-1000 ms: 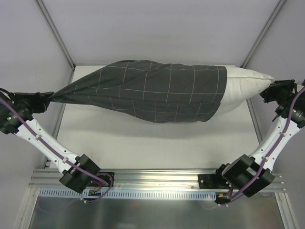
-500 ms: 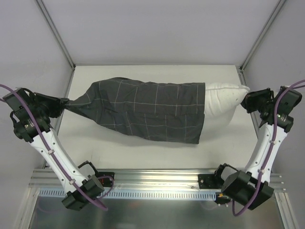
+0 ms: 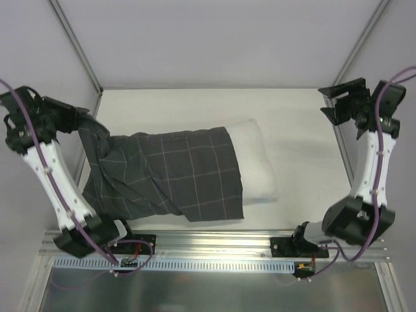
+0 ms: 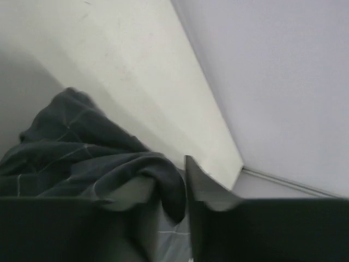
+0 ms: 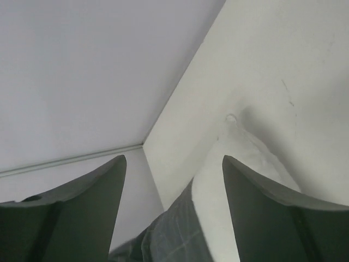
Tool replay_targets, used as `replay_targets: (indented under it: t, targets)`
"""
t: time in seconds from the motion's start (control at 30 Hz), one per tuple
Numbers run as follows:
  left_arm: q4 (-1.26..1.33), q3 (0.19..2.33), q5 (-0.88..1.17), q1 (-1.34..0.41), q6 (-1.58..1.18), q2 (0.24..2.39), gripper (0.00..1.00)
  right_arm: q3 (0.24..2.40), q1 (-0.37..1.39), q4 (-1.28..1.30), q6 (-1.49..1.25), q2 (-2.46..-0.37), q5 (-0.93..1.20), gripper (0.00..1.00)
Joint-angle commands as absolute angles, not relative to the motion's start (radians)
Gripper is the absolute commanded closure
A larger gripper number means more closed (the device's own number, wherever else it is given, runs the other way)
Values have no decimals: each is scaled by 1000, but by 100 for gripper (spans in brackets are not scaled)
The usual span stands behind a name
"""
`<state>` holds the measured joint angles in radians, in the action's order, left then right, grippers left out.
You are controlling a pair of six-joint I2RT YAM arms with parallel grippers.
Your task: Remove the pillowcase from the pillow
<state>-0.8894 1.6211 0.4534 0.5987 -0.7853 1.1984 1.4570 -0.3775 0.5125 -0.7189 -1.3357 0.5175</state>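
Note:
The dark grey checked pillowcase (image 3: 169,175) lies on the table and covers the left part of the white pillow (image 3: 257,162), whose right end sticks out bare. The cover's left corner rises to my left gripper (image 3: 88,123) at the table's left edge. In the left wrist view a fold of the pillowcase (image 4: 82,147) drapes over one finger and hangs between the parted jaws of my left gripper (image 4: 169,202). My right gripper (image 3: 323,103) stands open and empty high at the back right, well away from the pillow. Between the fingers of the right gripper (image 5: 174,169) I see the pillow (image 5: 245,180) and the pillowcase (image 5: 174,240) below.
The white table (image 3: 299,130) is boxed in by grey walls with metal posts (image 3: 75,45) at the back corners. An aluminium rail (image 3: 214,242) carrying both arm bases runs along the near edge.
The right gripper has let go of the pillow's end and pulled down and away. The pillow has dropped onto the table, shifted left. The left jaws have parted and that arm has swung toward the back.

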Motion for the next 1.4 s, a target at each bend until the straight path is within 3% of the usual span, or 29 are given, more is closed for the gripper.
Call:
replay_targets:
  t: [0.0,0.03,0.07,0.1,0.13,0.47,0.73,0.8,0.87,0.93,0.97,1.0,1.03,1.07,1.27,1.37]
  targets:
    - [-808,1677,469,540,-717,1416,69,1595,-287,609,-580,-1476,529,24]
    - [-814,1674,474,535,-703,1442,37,1589,-263,614,-540,-1467,513,18]
    - [-818,1660,469,532,-690,1440,19,1542,-240,612,-502,-1427,491,13]
    - [-816,1629,438,526,-664,1428,6,1508,-220,609,-467,-1405,474,10]
    - [-816,1620,417,522,-649,1405,1,1473,-186,598,-410,-1388,456,6]
    - [-870,1378,380,422,-456,1169,1,1325,118,710,-60,-1414,413,0]
    - [-882,1123,316,164,-503,1039,1,1365,267,673,-78,-1626,357,1]
    - [-873,1043,310,124,-514,1049,1,1394,290,660,-95,-1670,380,6]
    - [-848,984,331,114,-509,1064,6,1422,296,657,-107,-1724,406,13]
    - [-839,959,330,114,-500,1094,23,1436,298,638,-136,-1743,454,38]
    - [-836,956,327,112,-492,1104,53,1440,298,626,-144,-1749,477,54]
    - [-836,960,325,113,-489,1114,72,1453,296,617,-153,-1747,498,97]
    - [-838,971,322,114,-486,1127,93,1460,293,617,-173,-1740,486,99]
    - [-838,997,316,114,-482,1126,100,1463,288,615,-182,-1726,468,99]
    - [-933,1181,91,164,-445,1065,100,1352,45,540,-348,-1450,376,99]
    - [-965,1242,112,337,-434,1086,100,1290,-185,509,-376,-1316,391,99]
